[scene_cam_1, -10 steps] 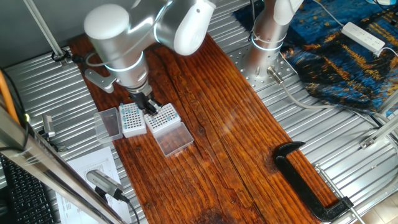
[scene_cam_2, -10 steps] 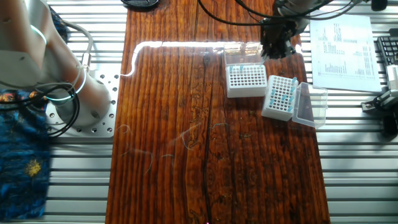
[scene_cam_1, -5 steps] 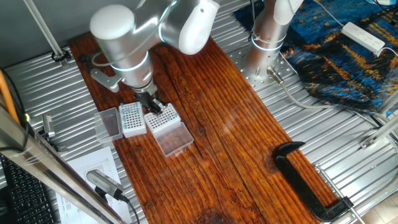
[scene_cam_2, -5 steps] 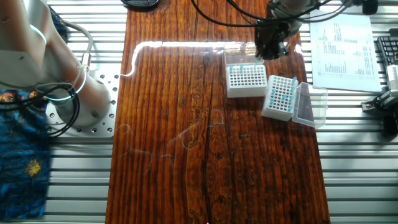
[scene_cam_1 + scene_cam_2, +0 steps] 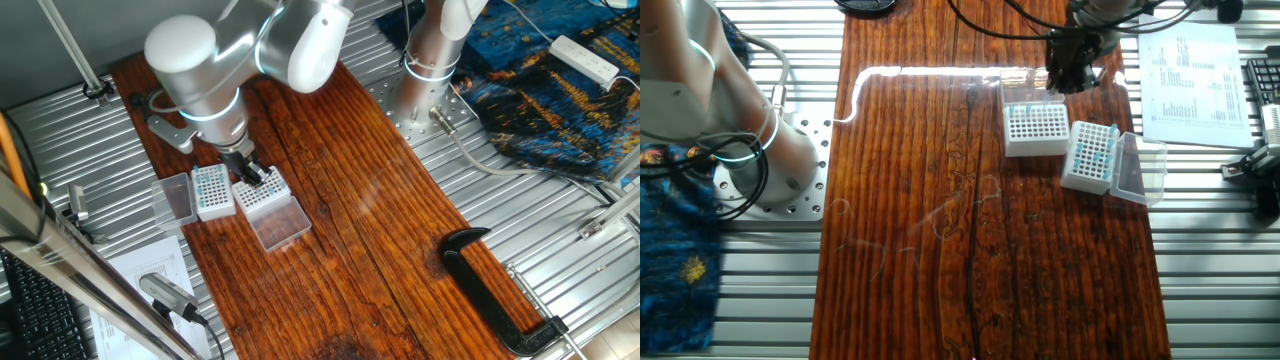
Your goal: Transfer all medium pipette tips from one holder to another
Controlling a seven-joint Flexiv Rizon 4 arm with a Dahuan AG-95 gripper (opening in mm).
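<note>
The white-sided holder (image 5: 212, 190) (image 5: 1090, 157) stands open with its smoky lid (image 5: 175, 197) folded out. Medium pipette tips (image 5: 1096, 150) stand scattered in a few of its holes as teal dots. Beside it is the clear-sided rack (image 5: 264, 188) (image 5: 1037, 128), its flat clear lid (image 5: 281, 225) lying open, with a few teal tips (image 5: 1016, 110) at one corner. My gripper (image 5: 250, 172) (image 5: 1065, 76) hangs low over the clear-sided rack's far edge. Its dark fingers look close together, and anything between them is too small to make out.
A printed paper sheet (image 5: 1192, 70) and a keyboard edge (image 5: 1264, 92) lie beyond the white-sided holder. A black clamp (image 5: 500, 290) sits at the table's far end. The robot base (image 5: 780, 160) and cables (image 5: 700, 170) stand at the side.
The gripper has shifted slightly sideways over the clear-sided rack. Both racks and their lids stay put.
</note>
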